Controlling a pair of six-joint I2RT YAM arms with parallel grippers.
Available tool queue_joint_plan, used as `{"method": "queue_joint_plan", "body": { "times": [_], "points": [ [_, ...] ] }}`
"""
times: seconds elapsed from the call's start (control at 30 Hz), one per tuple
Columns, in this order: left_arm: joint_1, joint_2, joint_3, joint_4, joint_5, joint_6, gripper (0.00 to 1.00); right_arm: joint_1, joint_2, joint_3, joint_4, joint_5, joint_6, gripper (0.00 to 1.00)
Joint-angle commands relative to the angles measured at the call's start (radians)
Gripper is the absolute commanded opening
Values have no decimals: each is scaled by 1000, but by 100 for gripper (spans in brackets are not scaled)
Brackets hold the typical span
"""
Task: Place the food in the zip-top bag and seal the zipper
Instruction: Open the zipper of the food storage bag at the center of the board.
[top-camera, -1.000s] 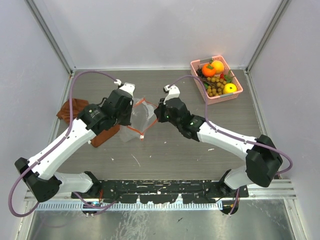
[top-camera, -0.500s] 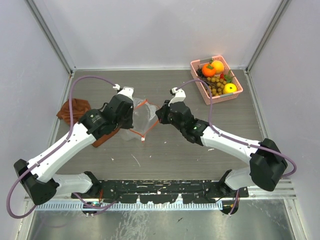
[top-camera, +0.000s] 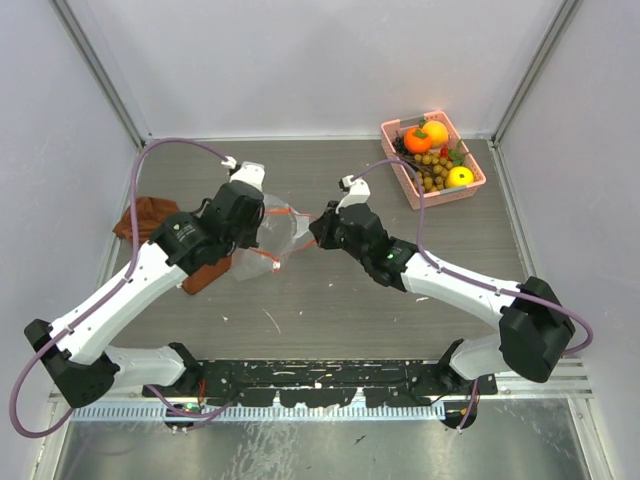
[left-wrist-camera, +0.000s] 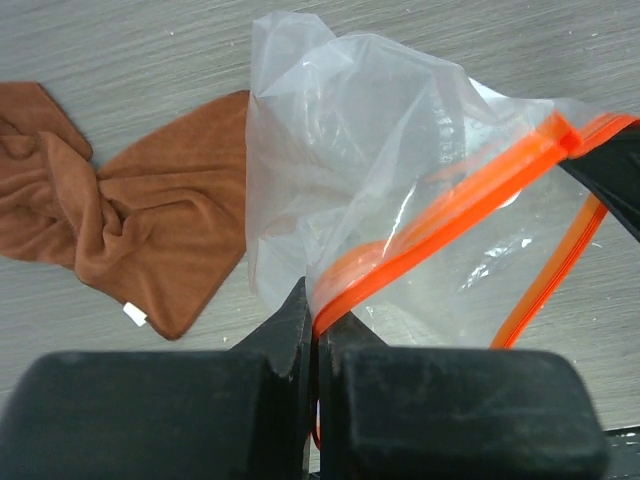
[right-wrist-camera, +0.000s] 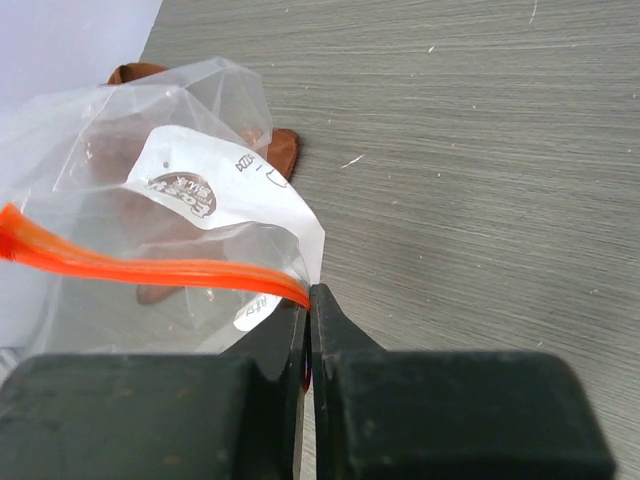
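The clear zip-top bag (top-camera: 278, 232) hangs between my two grippers above the table, its orange-red zipper (left-wrist-camera: 450, 205) stretched between them. My left gripper (top-camera: 258, 222) is shut on the left lip of the open mouth. My right gripper (top-camera: 316, 232) is shut on the right lip of the open mouth. The bag (right-wrist-camera: 170, 190) shows a white label and holds no food. The food (top-camera: 437, 155) lies in the pink basket (top-camera: 396, 130) at the back right: orange fruits, a yellow one, tan berries with leaves.
A brown cloth (top-camera: 150, 215) lies crumpled on the table at the left, partly under my left arm; it also shows in the left wrist view (left-wrist-camera: 130, 230). Grey walls and metal rails enclose the table on three sides.
My right gripper kept its grip on the bag's zipper; my left gripper has just closed on it. The bag has shifted slightly left and up with the left gripper, and the mouth looks pulled tauter.
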Motion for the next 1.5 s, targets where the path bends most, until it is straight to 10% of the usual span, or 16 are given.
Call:
{"method": "queue_joint_plan", "body": {
  "times": [0.0, 0.4, 1.03, 1.47],
  "points": [
    [-8, 25, 60, 8, -48, 71, 0, -11, 3, 42, 43, -63, -5, 11],
    [-25, 115, 73, 62, 4, 55, 0, -11, 92, 93, 154, -117, 7, 66],
    [-26, 136, 149, 4, -154, 122, 0, -81, 334, 76, 149, -68, 13, 49],
    [-17, 269, 121, 68, -136, 165, 0, -98, 285, 100, 212, -268, -81, 65]
  ]
}}
